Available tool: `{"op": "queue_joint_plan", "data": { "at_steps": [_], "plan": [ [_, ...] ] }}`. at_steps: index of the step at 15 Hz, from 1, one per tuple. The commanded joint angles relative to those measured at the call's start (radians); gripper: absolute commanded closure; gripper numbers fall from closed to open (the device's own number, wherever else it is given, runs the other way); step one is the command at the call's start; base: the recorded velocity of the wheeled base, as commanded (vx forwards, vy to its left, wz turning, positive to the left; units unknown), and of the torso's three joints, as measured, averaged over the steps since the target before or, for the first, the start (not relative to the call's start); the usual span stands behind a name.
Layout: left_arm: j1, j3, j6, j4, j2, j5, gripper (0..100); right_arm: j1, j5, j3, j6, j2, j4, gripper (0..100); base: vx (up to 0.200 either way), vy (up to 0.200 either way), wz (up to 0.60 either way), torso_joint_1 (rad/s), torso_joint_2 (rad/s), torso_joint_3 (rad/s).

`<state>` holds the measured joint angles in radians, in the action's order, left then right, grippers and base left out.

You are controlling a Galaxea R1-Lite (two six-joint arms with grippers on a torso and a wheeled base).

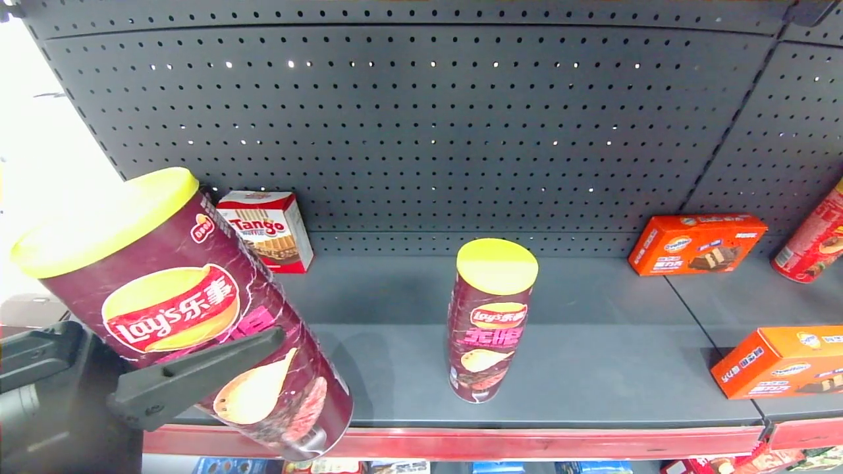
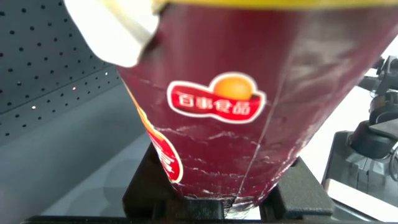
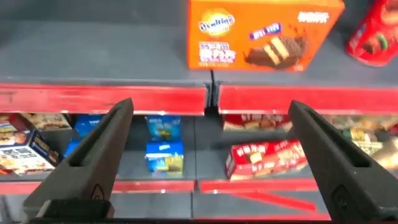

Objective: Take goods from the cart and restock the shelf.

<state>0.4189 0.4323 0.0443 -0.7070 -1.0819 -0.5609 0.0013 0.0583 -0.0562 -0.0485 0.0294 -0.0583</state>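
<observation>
1. chip can (image 1: 184, 309), held: lid cut by the picture's top edge in the left wrist view.
2. red can (image 1: 813, 243), right end of shelf (image 1: 593, 342): partly out of frame.
3. orange box (image 1: 784, 362), shelf's front right: right end cropped.
4. lower-tier goods (image 1: 395, 466) (slivers only): kinds untellable.

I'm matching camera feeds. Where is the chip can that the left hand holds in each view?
Head view: chip can lower left, tilted, in the left hand.
Left wrist view: the can close up, centre.
Right wrist view: not in it.
Shared landmark: grey shelf, in all three.
</observation>
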Motion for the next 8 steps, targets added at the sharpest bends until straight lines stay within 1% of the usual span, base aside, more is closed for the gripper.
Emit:
{"op": "queue_joint_plan", "data": {
  "at_steps": [1, 2, 3, 4, 5, 6, 7, 8],
  "plan": [
    [0.001, 0.003, 0.000, 0.000, 0.000, -0.001, 100, -0.001, -0.018, 0.016, -0.030, -0.017, 0.031, 0, 0.000, 0.000, 0.00, 0.000, 0.00, 0.000],
    [0.003, 0.003, 0.000, 0.000, 0.000, -0.001, 100, -0.001, -0.064, 0.038, -0.071, -0.017, 0.084, 0, 0.000, 0.000, 0.00, 0.000, 0.00, 0.000],
    [0.008, 0.003, 0.000, 0.000, 0.002, -0.002, 100, -0.001, -0.129, 0.050, -0.082, -0.017, 0.114, 0, 0.000, 0.000, 0.00, 0.000, 0.00, 0.000],
    [0.020, 0.005, 0.000, -0.003, 0.000, -0.002, 100, -0.001, -0.195, 0.047, -0.065, -0.017, 0.107, 0, 0.000, 0.000, 0.00, 0.000, 0.00, 0.000],
    [0.026, 0.016, 0.000, -0.003, -0.003, -0.001, 100, -0.001, -0.141, 0.039, 0.007, -0.017, 0.074, 0, 0.000, 0.000, 0.00, 0.000, 0.00, 0.000],
    [0.027, 0.028, -0.001, 0.001, -0.003, -0.001, 100, -0.001, -0.006, 0.038, 0.064, -0.017, 0.069, 0, 0.000, 0.000, 0.00, 0.000, 0.00, 0.000],
    [0.034, 0.034, -0.001, 0.001, -0.004, -0.001, 100, -0.001, 0.052, 0.056, 0.081, -0.019, 0.068, 0, 0.000, 0.000, 0.00, 0.000, 0.00, 0.000],
    [0.035, 0.042, -0.001, 0.003, -0.006, -0.002, 100, -0.003, 0.043, 0.056, 0.072, -0.019, 0.068, 0, 0.000, 0.000, 0.00, 0.000, 0.00, 0.000]
  ]
}}
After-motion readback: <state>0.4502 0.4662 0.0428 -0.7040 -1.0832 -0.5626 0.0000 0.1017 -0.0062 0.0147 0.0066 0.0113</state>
